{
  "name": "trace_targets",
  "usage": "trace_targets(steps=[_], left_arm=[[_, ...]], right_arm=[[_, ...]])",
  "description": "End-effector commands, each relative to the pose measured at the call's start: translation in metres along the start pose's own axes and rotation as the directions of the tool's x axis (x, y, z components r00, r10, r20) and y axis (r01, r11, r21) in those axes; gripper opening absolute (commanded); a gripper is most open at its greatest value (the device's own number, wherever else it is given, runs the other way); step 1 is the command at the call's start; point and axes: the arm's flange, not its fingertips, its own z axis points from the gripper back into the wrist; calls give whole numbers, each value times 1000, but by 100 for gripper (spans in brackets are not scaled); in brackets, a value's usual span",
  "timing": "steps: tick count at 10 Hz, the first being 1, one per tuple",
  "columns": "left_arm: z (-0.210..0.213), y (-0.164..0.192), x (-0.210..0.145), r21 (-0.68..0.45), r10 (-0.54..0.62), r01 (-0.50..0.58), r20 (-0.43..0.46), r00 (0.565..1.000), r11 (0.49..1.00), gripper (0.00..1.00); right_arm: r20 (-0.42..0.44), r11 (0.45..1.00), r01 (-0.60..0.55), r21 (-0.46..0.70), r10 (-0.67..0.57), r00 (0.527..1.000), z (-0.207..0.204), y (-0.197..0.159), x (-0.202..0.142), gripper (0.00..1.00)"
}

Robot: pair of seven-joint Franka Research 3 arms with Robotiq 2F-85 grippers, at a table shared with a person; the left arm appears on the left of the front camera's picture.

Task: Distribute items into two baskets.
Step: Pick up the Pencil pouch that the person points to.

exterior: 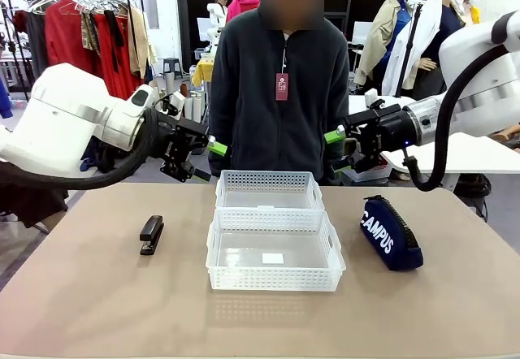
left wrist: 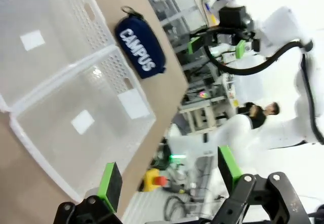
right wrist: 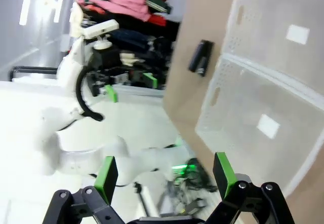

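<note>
Two translucent white lattice baskets stand end to end at the table's middle, the far basket (exterior: 268,182) touching the near basket (exterior: 275,278); both hold nothing. A black stapler (exterior: 151,235) lies left of them, and a navy "CAMPUS" pouch (exterior: 391,233) lies to the right. My left gripper (exterior: 208,161) hovers open above the far edge, left of the far basket. Opposite it my right gripper (exterior: 335,149) hovers open at the same height. The left wrist view looks past the open left gripper (left wrist: 169,178) at both baskets (left wrist: 93,16) (left wrist: 121,77) and the pouch (left wrist: 140,53). Past the open right gripper (right wrist: 164,176), the right wrist view takes in the stapler (right wrist: 201,57) and both baskets (right wrist: 238,16) (right wrist: 215,97).
A person in a dark fleece (exterior: 280,91) stands at the far side of the tan table (exterior: 97,294), right behind the baskets and between the two grippers. A clothes rack (exterior: 81,34) and other tables sit farther back.
</note>
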Motion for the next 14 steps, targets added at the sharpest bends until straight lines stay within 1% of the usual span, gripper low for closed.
trace_targets(steps=[1, 2, 3, 4, 5, 6, 9, 12, 14], left_arm=[[18, -6, 22, -121, 135, -133, 14, 991, 984, 100], [30, -10, 31, -165, 183, -177, 26, 983, 970, 100], [42, -11, 41, -221, 224, -209, 45, 974, 953, 100], [54, -7, 53, -256, 247, -220, 74, 966, 941, 100], [63, -6, 61, -289, 247, -216, 77, 966, 933, 100], [72, -6, 67, -302, 255, -215, 100, 962, 929, 100], [85, 7, 77, -334, 289, -225, 155, 945, 915, 100], [91, 3, 74, -341, 281, -213, 165, 945, 916, 100], [93, -2, 70, -340, 266, -197, 168, 949, 919, 100]], right_arm=[[42, 987, 106, 118, -111, 993, 8, 17, 17, 100], [66, 979, 120, 164, -132, 989, 13, 24, 21, 100], [68, 966, 131, 222, -149, 987, 21, 29, 26, 100], [75, 961, 135, 240, -157, 985, 31, 32, 31, 100], [79, 957, 147, 250, -171, 982, 40, 32, 38, 100], [102, 951, 161, 266, -194, 976, 52, 33, 45, 100], [121, 945, 174, 276, -214, 969, 80, 24, 62, 100], [124, 941, 177, 287, -220, 968, 93, 16, 71, 100], [130, 947, 183, 262, -223, 966, 98, 15, 75, 100]])
